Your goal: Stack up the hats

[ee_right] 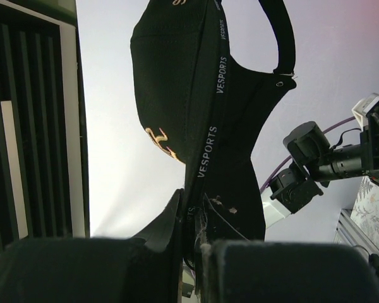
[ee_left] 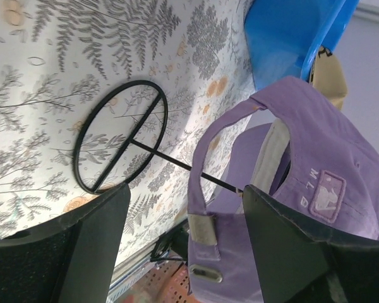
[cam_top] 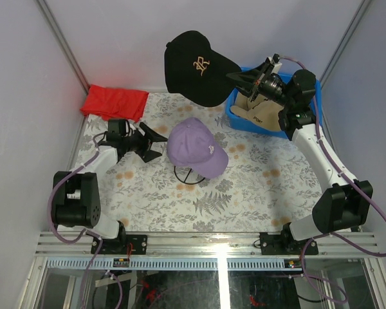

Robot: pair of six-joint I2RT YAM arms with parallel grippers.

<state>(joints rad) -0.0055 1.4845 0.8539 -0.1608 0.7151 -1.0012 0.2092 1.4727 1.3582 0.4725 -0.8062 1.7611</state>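
Presently, three caps can be counted with certainty. One black cap hangs above the bench, pinched in the closed right tool. One lavender cap sits on the single wire stand at bench centre. One tan cap lies in the single blue bin at 2 o'clock; any further cap there is not discernible. The left tool, jaws wide and holding nothing, sits at 9 o'clock of the lavender cap. One red cloth lies at 10 o'clock.

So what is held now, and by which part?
The right gripper pinches the black cap at its front edge, apparently the brim; the left gripper holds nothing.
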